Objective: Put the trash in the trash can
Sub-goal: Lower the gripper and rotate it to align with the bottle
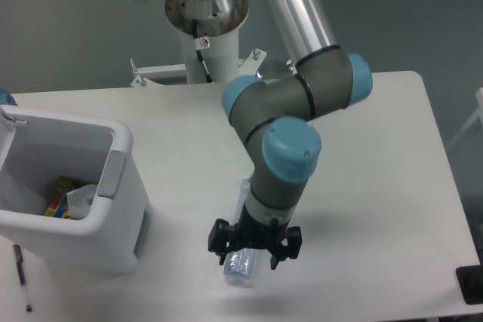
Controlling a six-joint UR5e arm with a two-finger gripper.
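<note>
Down near the front edge of the white surface (362, 186), the claw (255, 249) is pointing straight down over the crushed clear bottle (240, 265), its black fingers (220, 237) open well above the bottle's body. The fingers are spread much wider than the bottle, and they are not yet touching the plastic. The bottle is lying on the surface, its lower end sticking out toward the front edge below the claw, while a bit of its upper part is showing beside the grey wrist (243, 190).

Relative to the bottle, the trash can (113, 209) is sitting well off toward the image's left side, a big white bin with a thick rounded rim and a grey handle panel facing the bottle. Inside it, a whitish crumpled wrapper (79, 200) is resting on the bottom next to some colourful packaging (59, 195). A thin black pen (21, 277) is lying on the surface just in front of the can's near corner, far from the bottle. The arm (290, 156), grey with pale blue joint caps, is bending down from its base behind the bottle, covering most of the bottle's upper half.
</note>
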